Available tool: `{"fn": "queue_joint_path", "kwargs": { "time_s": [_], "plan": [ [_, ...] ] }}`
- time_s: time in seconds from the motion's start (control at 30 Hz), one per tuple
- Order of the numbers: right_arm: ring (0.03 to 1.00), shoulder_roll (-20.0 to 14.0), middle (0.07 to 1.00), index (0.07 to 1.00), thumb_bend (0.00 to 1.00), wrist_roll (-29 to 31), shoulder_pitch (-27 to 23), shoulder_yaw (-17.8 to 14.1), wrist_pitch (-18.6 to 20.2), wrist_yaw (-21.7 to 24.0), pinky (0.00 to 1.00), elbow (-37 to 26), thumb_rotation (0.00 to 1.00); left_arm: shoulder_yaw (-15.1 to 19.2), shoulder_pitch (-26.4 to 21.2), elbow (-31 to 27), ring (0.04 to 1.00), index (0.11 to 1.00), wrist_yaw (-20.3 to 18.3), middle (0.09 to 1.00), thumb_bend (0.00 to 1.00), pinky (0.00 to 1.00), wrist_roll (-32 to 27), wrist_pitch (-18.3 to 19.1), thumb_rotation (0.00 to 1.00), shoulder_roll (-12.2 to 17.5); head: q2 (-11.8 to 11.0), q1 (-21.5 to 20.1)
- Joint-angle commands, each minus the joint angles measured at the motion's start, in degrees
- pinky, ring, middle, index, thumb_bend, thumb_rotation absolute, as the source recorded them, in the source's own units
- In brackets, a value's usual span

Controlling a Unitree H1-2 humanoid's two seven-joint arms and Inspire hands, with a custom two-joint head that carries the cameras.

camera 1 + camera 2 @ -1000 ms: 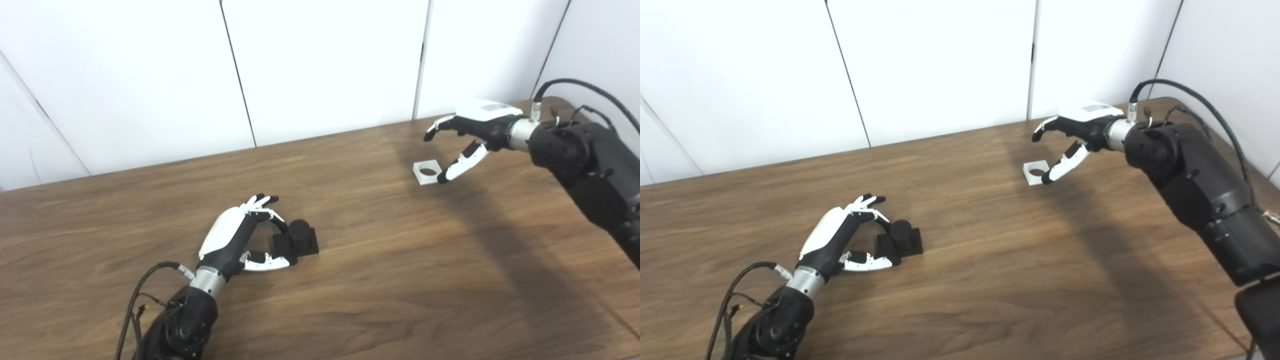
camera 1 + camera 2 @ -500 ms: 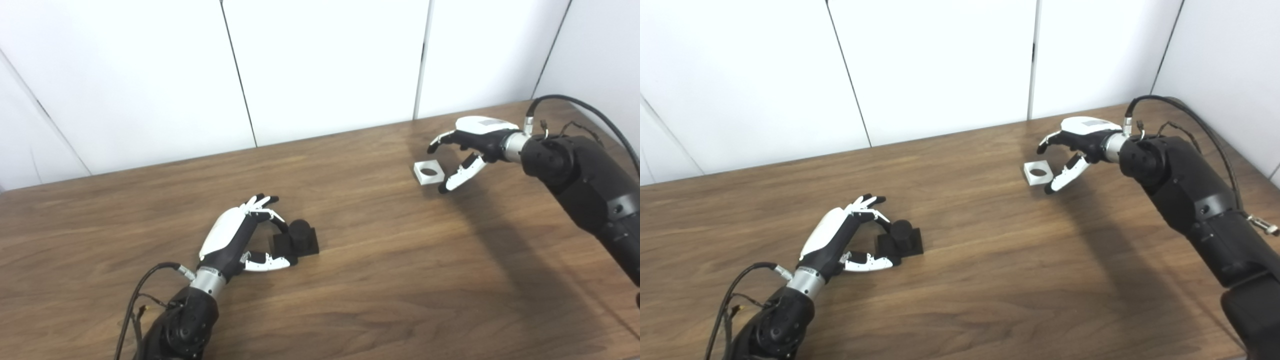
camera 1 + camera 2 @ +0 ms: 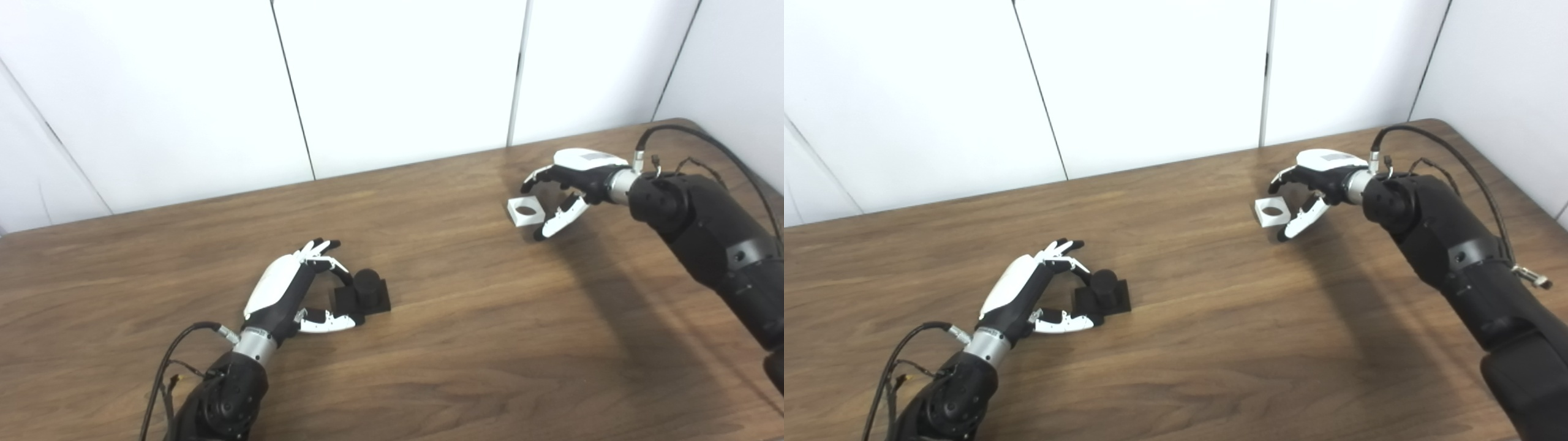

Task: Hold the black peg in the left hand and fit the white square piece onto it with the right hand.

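Left eye view: on the bench, the left hand cups the black peg, fingers spread at its base. Far right, the right hand brackets the white square piece, unclosed. Light, rigid, likely slick plastic; outer edges suit pinching.

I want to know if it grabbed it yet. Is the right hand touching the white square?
Cannot tell. In both eye views the right hand is spread around the white square piece on the table, but neither shows contact or a gap plainly.
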Motion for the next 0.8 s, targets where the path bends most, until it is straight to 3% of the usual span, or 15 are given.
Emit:
{"fn": "queue_joint_path", "kwargs": {
  "time_s": [0.0,0.37,0.5,0.53,0.6,0.77],
  "plan": [
    [0.893,-0.8,0.885,0.796,0.75,0.2,-2.5,-0.7,-1.1,-2.4,0.79,-0.9,0.38,0.0,0.4,-0.3,1.0,0.494,-0.7,0.935,0.52,1.0,2.2,1.7,0.08,2.0,0.1,0.1],
    [0.876,0.4,0.871,0.767,0.74,-0.4,-1.3,-0.7,-0.4,-5.8,0.76,0.2,0.36,-0.1,0.5,-0.6,1.0,0.493,-0.9,0.937,0.52,0.99,2.2,2.0,0.08,1.9,0.6,0.2],
    [0.84,1.1,0.834,0.667,0.71,-0.7,-0.6,-1.3,-1.5,-9.9,0.73,1.1,0.24,0.1,0.6,-0.9,1.0,0.493,-1.2,0.941,0.52,1.0,1.8,2.2,0.08,2.0,0.7,0.1],
    [0.835,1.2,0.828,0.583,0.62,-0.8,-0.5,-1.3,-1.9,-11.0,0.72,1.5,0.2,0.0,0.6,-0.8,1.0,0.493,-1.1,0.939,0.52,1.0,1.9,2.2,0.08,2.0,0.7,0.1],
    [0.827,1.1,0.816,0.512,0.54,-1.5,-0.5,-1.1,-2.0,-12.5,0.73,1.6,0.15,0.0,0.6,-0.6,0.999,0.493,-0.7,0.935,0.52,0.99,2.2,2.0,0.08,2.0,0.7,0.0],
    [0.816,0.6,0.8,0.491,0.51,-3.1,-0.5,-0.2,-2.8,-15.3,0.72,2.4,0.14,-0.2,0.7,-1.0,1.0,0.494,-1.1,0.937,0.52,0.99,2.1,2.5,0.08,2.1,0.7,0.1]
  ]
}}
